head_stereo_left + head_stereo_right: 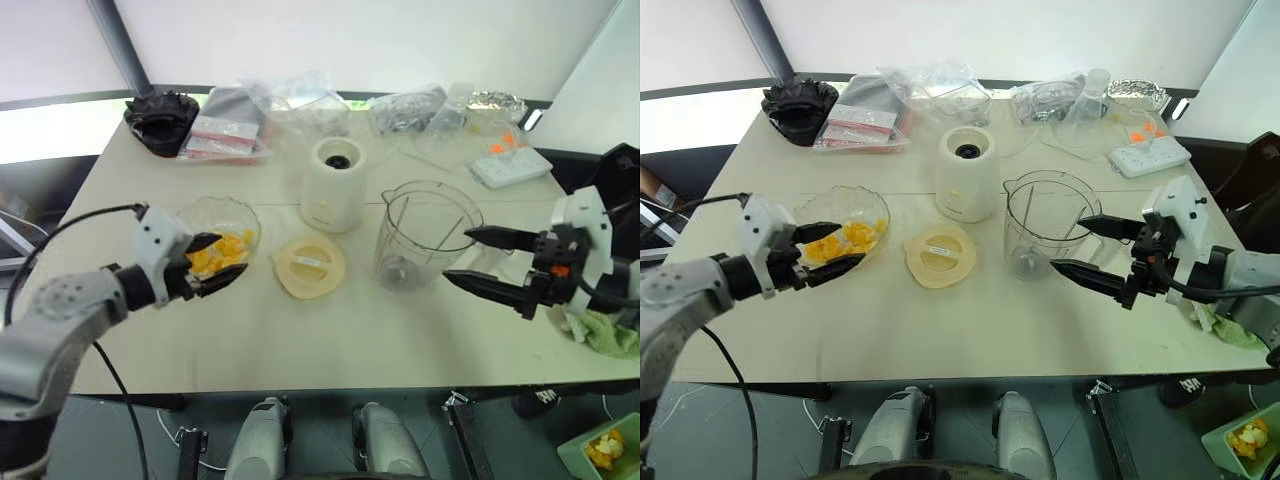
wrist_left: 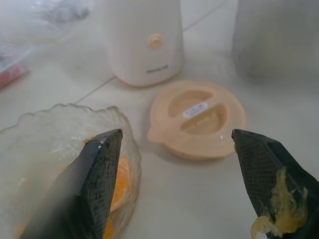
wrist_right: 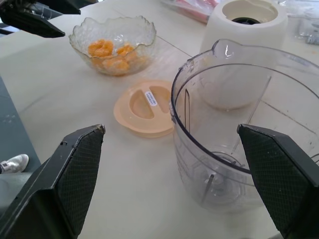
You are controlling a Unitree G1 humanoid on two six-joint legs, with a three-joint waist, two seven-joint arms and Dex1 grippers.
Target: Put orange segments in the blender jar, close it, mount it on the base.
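Blender jar (image 1: 428,232) upright, spout seemingly toward base (image 1: 334,184)

A pale beige counter (image 1: 330,330) fills the middle of the room, with thin seams across its top. Behind it hangs a bright white backdrop (image 1: 380,40), evenly lit, crossed by a slanting dark grey pole (image 1: 120,45). Below the counter's near edge the floor (image 1: 320,440) is dark grey.

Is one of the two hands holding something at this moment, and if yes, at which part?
Nothing is held. The left hand is open over the glass bowl of orange segments; the right hand is open beside the blender jar.
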